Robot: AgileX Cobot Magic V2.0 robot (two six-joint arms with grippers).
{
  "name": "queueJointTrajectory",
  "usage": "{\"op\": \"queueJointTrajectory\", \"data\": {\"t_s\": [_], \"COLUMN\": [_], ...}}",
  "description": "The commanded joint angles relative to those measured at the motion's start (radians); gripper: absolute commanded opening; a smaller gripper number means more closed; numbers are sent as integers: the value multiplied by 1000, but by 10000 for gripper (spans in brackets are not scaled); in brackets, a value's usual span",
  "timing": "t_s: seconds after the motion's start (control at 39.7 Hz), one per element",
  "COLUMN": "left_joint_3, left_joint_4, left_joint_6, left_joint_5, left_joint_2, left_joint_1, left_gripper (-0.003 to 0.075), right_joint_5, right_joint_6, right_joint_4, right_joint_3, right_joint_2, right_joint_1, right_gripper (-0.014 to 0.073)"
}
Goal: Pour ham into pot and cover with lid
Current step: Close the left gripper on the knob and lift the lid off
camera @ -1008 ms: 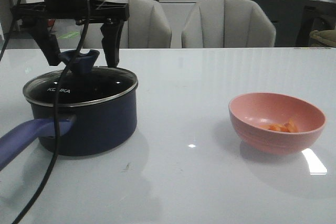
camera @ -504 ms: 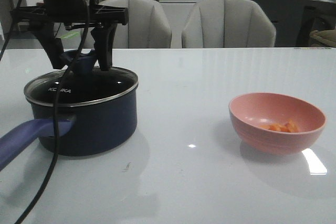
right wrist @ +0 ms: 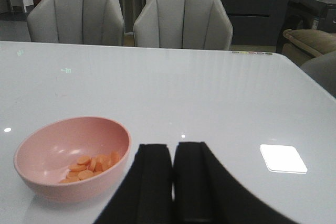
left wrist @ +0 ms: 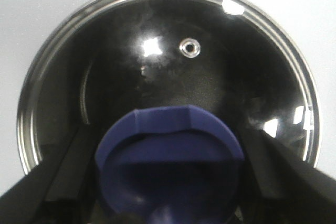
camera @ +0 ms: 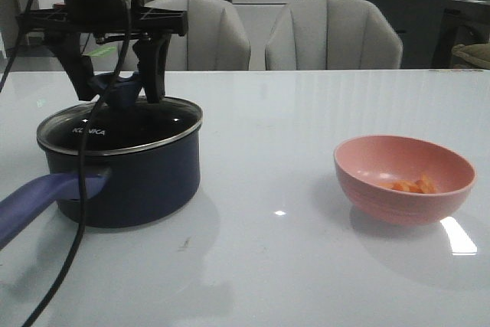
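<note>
The lid (camera: 119, 124) sits flat on the pot (camera: 122, 170), its knob (camera: 116, 88) upright directly between the fingers of the left end effector (camera: 115, 86), which pinch it narrowly from above, while the closed, empty right end effector (right wrist: 173, 182) waits just beside the pink bowl (right wrist: 73, 156) holding the ham (right wrist: 89, 165).

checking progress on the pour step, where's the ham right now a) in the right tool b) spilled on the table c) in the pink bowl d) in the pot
c: the ham lies in the pink bowl, while the lid sits on the pot.
</note>
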Motion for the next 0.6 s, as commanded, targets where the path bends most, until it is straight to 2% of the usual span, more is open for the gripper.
{"op": "queueJointTrajectory", "data": {"t_s": [0.0,0.35,0.58], "left_joint_3": [-28,-28,-28], "left_joint_4": [-9,-3,27], "left_joint_6": [-12,-12,-8], "left_joint_5": [-26,-14,-49], "left_joint_2": [-46,-66,-151], "left_joint_1": [-5,-5,-1], "left_gripper": [333,333,332], "right_joint_5": [-77,-77,-77], "right_joint_6": [-3,-3,-3], "right_joint_4": [-12,-12,-12], "right_joint_3": [-4,-4,-4], "right_joint_2": [-20,-20,-20], "right_joint_1": [-5,-5,-5], "right_gripper": [168,168,168]}}
